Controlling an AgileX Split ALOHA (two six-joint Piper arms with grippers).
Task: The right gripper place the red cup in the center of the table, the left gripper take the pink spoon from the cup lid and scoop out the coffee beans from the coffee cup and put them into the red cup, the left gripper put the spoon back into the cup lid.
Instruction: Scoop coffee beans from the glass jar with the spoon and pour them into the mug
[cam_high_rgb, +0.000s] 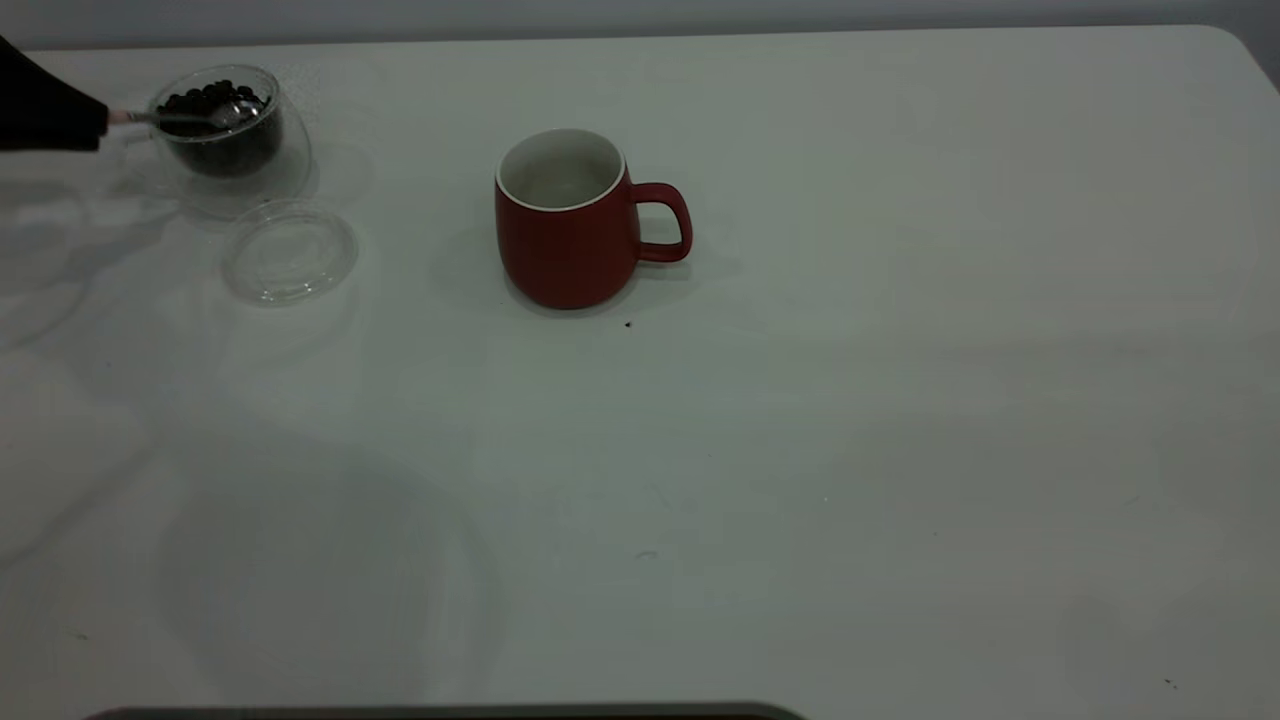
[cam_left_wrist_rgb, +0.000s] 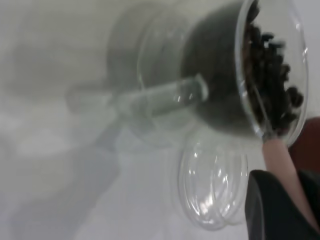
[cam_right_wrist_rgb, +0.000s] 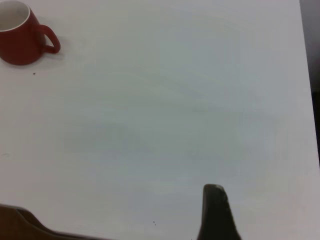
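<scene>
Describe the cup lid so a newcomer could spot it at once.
On the white table, look to the far left corner, where the coffee cup of dark coffee beans stands. The cup lid lies flat just in front of it: a clear, shallow, empty disc, unlike the tall glass and the red cup.

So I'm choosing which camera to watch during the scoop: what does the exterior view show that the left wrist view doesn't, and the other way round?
Only the exterior view shows the red cup whole, standing apart from the glass, and the spoon's metal bowl over the beans. Only the left wrist view shows the coffee cup's clear handle and the pink handle entering the left pincer up close. Both show the coffee cup holding the coffee beans, the pink spoon reaching in, and the cup lid lying beside it.
</scene>
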